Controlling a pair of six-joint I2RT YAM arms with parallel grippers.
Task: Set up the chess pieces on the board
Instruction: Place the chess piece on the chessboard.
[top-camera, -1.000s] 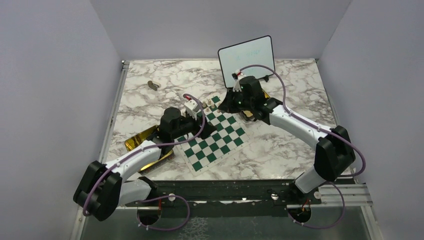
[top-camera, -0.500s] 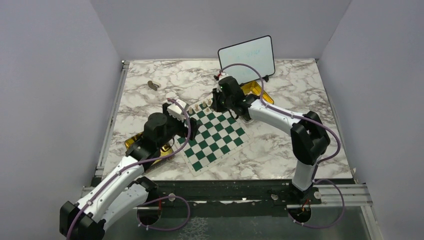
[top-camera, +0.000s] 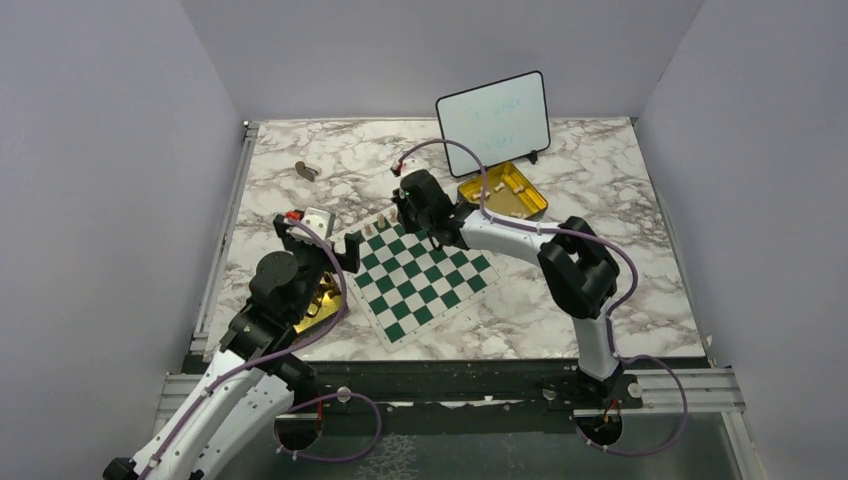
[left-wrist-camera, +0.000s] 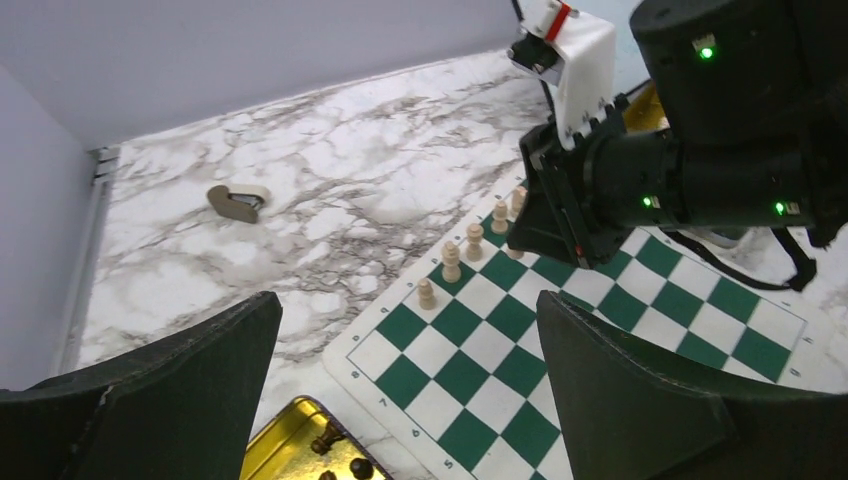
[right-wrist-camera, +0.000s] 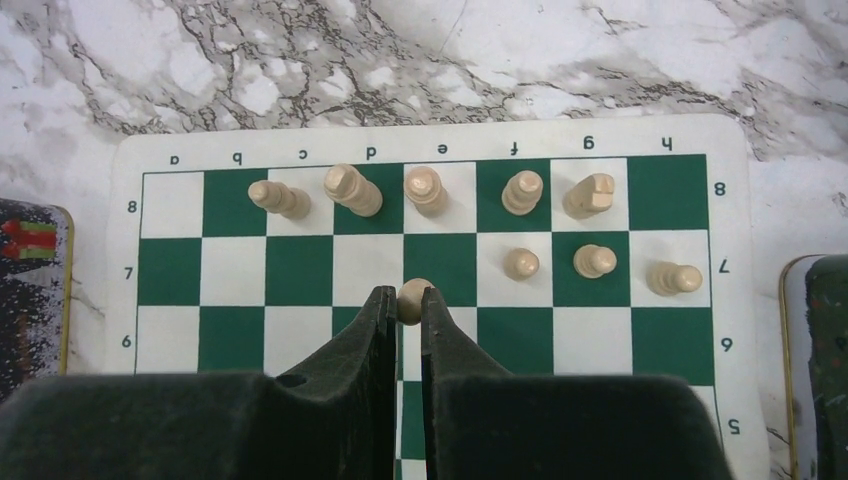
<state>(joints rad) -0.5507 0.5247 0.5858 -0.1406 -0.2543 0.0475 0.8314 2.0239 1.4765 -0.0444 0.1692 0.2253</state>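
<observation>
My right gripper (right-wrist-camera: 409, 306): clenched on a pale pawn (right-wrist-camera: 414, 296), low centre of my wrist frame.
Pawn: over the board (right-wrist-camera: 300, 270), on the e-file at row 7's lower edge.
Other pale pieces (right-wrist-camera: 426, 188): five along row 8, three on row 7, right side.
My left gripper (left-wrist-camera: 405, 310): released, spread wide above the board's corner and a gold tin (left-wrist-camera: 290, 445).

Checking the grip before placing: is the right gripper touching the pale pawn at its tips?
Touching. In the right wrist view, the right gripper pinches the pale pawn between its fingertips, with no gap visible.
</observation>
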